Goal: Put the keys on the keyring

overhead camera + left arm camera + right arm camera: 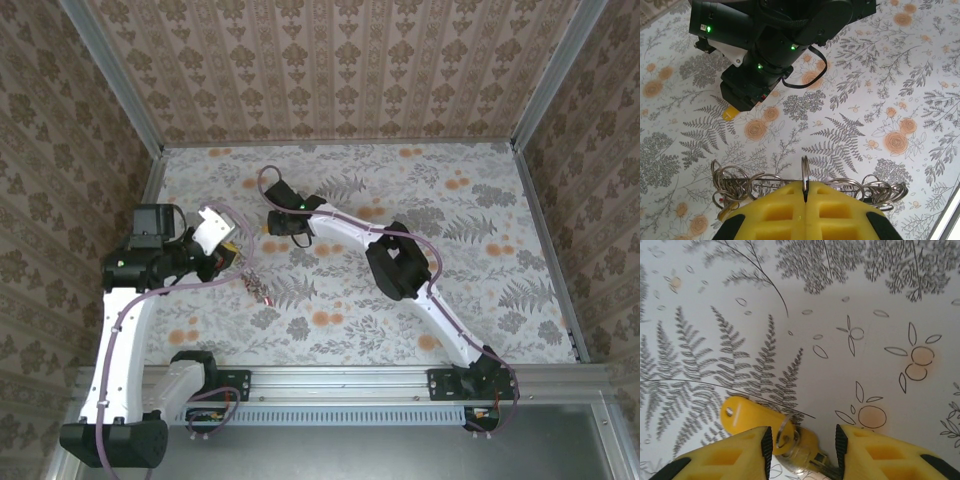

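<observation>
My left gripper (pixel 805 187) is shut on the keyring (pixel 805 175), a thin silver ring seen edge-on between the yellow fingers, with several small rings strung to either side. From above, the keyring (pixel 257 285) hangs just off the left gripper (pixel 228 260) over the table. A key with a yellow head (pixel 747 415) and a small split ring lies flat on the table. My right gripper (pixel 804 440) stands open astride it, a finger on each side, not clamped. In the top view the right gripper (pixel 278 232) points down at the yellow key (pixel 268 246).
The floral tablecloth (pixel 470 240) covers the whole table, which is walled in by patterned panels at the back and sides. In the left wrist view the right arm's black wrist (pixel 770 45) looms just beyond the keyring, with the yellow key (pixel 730 113) under it.
</observation>
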Action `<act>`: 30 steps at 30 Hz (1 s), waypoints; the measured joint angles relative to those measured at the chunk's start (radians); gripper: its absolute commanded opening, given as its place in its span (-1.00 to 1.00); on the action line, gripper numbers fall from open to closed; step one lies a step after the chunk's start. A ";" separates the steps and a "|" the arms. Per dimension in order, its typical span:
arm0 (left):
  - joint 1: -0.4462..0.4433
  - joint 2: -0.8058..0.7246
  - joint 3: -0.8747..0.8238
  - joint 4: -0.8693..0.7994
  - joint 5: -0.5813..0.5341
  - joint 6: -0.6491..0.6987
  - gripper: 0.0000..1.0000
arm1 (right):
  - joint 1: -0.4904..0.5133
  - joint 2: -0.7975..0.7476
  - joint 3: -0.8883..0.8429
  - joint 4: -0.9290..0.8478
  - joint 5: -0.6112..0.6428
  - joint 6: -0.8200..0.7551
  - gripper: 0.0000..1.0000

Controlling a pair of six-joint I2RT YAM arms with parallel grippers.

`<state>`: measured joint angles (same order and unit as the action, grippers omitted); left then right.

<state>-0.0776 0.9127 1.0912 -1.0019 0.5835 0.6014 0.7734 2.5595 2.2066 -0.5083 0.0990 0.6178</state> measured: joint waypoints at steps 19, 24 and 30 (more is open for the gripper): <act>0.001 -0.016 -0.067 0.047 0.062 -0.011 -1.00 | 0.004 0.016 0.048 -0.057 0.018 0.054 -0.93; 0.001 -0.029 -0.086 0.053 0.104 0.003 -1.00 | 0.004 -0.003 0.026 -0.037 -0.010 0.044 -1.00; -0.001 -0.050 -0.112 0.072 0.163 0.036 -1.00 | -0.005 -0.247 -0.293 0.093 -0.059 -0.084 -1.00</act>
<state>-0.0788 0.8623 0.9794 -0.9298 0.7464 0.6376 0.7681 2.3123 1.9133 -0.4152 0.0399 0.5343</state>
